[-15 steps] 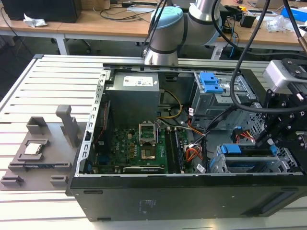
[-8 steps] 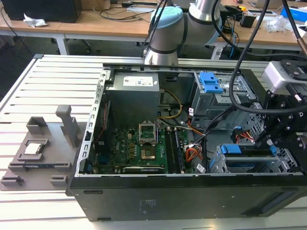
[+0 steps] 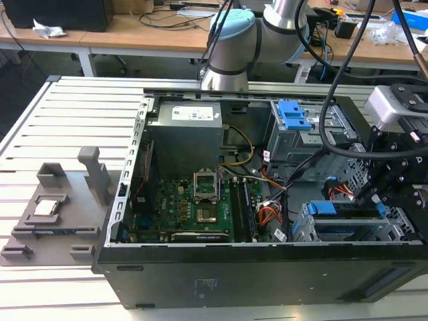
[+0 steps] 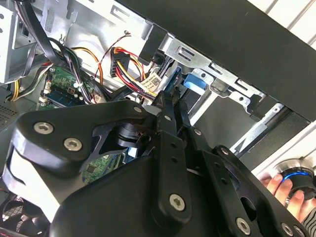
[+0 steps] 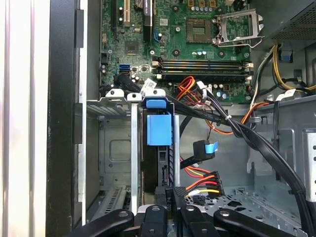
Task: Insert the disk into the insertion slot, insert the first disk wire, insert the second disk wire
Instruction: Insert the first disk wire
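My gripper [image 5: 170,193], jaws pinched narrow, hovers at one end of the disk [image 5: 150,170], seated in the insertion slot [image 5: 118,148]: rigid, weighty, shock-sensitive by my judgement, and best gripped by its blue frame [image 5: 158,129].

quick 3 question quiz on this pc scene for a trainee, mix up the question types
1. True or false: the disk lies on the table outside the case.
2. The gripper is nearest to: A the power supply; B the slot with the disk in it; C the grey tray.
3. Fill in: the frame around the disk is coloured ____.
Key: 1 false; 2 B; 3 blue.
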Tool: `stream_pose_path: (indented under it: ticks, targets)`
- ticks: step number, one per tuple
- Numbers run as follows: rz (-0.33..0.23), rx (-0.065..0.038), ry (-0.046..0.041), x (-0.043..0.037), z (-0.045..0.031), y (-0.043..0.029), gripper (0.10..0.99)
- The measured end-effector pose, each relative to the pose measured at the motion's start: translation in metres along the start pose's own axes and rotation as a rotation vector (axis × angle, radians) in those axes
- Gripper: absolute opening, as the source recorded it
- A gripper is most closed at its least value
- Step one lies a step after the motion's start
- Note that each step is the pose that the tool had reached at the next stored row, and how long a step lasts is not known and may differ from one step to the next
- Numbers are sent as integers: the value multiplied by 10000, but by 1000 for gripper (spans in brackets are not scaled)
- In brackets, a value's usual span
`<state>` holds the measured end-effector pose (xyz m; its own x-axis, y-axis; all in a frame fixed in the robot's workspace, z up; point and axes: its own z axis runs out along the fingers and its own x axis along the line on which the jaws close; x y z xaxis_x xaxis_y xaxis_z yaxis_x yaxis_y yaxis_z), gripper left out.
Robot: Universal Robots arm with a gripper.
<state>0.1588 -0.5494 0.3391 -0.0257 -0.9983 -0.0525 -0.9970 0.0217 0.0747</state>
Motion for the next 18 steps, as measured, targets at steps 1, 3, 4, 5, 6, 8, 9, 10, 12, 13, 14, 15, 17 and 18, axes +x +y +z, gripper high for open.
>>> stream_pose_path:
  ticks: [1,3,4,5,6,8,9,10,12,13,14,15,17,18]
  targets:
    - [-1,0,-11,-1,-11,1,173]
    - [-1,0,-6,-2,-19,1,173]
    - [-1,0,1,-1,-23,1,173]
    - [0,1,1,-1,-23,2,173]
    - [2,1,-1,-2,-24,2,173]
    - [18,1,1,-4,-26,3,173]
    - [40,3,1,-4,-26,3,173]
    - [59,4,-1,-5,-26,3,173]
    - [84,5,-5,-6,-25,3,173]
    - [85,5,-5,-7,-24,3,173]
    - [86,5,-7,-7,-20,3,173]
    - [85,4,-9,-7,-16,3,173]
    - [85,5,-2,-6,-6,2,173]
    - [85,5,-3,-5,3,1,173]
